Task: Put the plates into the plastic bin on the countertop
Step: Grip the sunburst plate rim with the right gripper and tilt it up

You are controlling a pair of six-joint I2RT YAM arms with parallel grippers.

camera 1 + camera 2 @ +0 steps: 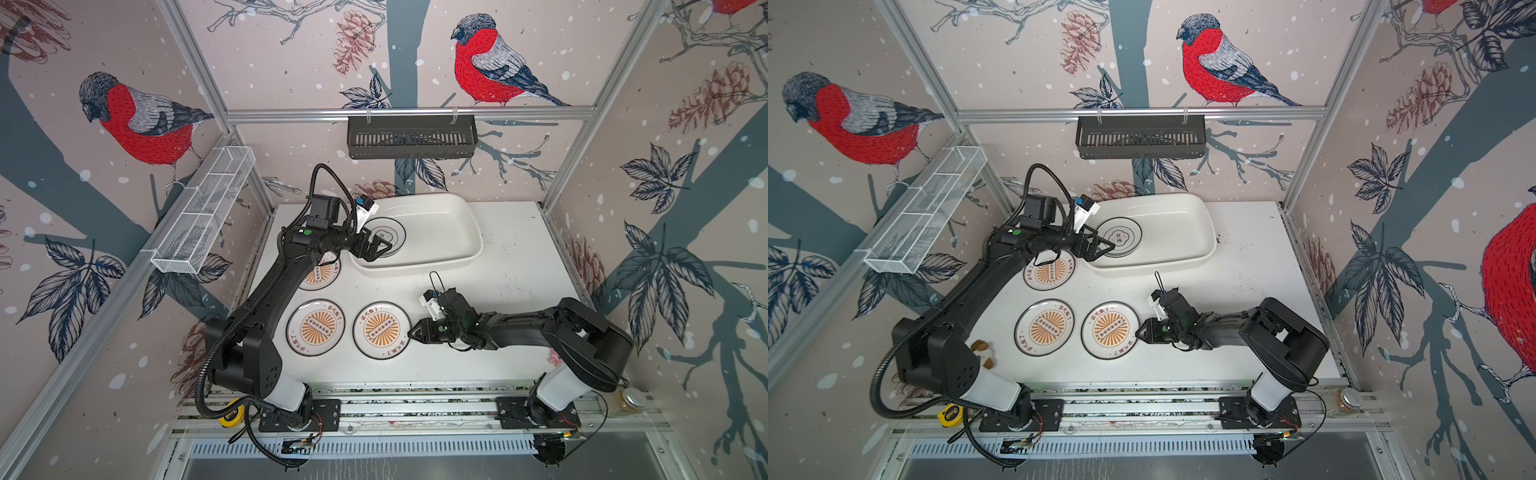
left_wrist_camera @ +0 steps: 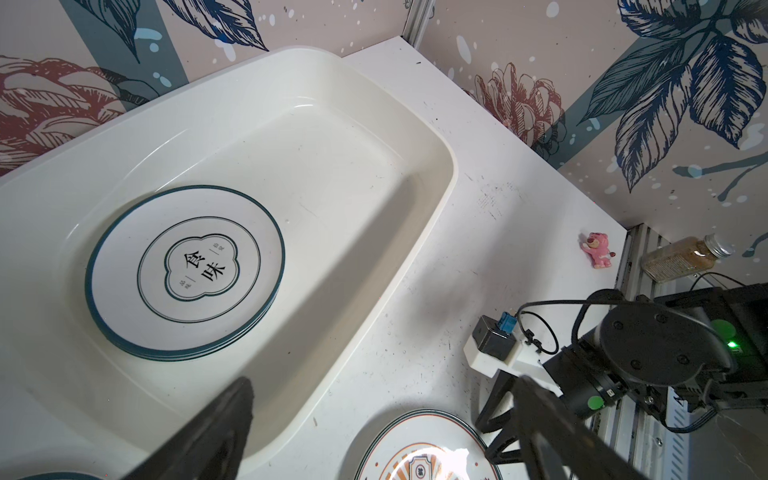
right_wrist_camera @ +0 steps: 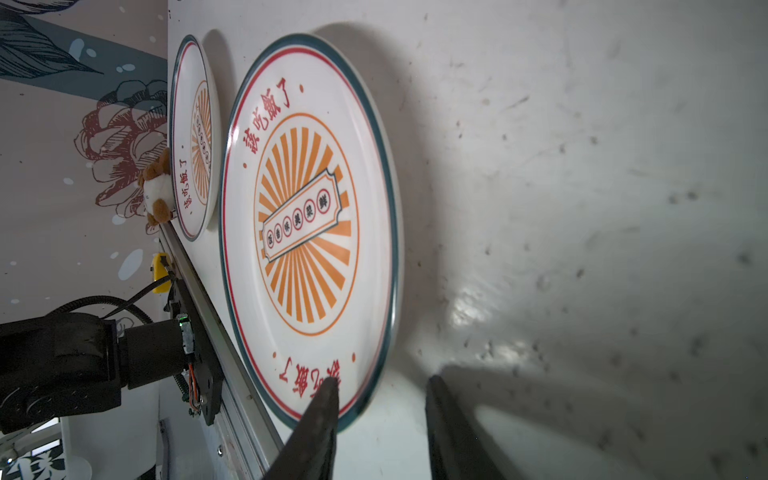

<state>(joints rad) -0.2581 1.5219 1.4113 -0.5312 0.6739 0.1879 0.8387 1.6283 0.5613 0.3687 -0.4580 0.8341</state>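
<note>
- Your right gripper (image 3: 382,380) has its jaws apart. One finger is over the near rim of the right-hand sunburst plate (image 1: 381,329) and the other is on the countertop (image 1: 498,291) just outside it. Nothing is clamped yet.
- That plate lies flat, so the bite takes only a thin lip. If you close too shallow, expect it to slip out or swing down as it lifts.
- If the outer finger drags on the countertop as it closes, it can shove the plate toward the middle sunburst plate (image 1: 316,327) just beside it.
- Your left gripper (image 1: 381,246) hangs wide open and empty over the near-left end of the plastic bin (image 1: 440,224), close to the stack of plates (image 2: 185,270) lying inside. If you carry a plate there now, the arms may meet.
- The third sunburst plate (image 1: 320,276) sits partly under the left arm, where it is easy to clip.
- If you release high over the stack, the plates could chip.
</note>
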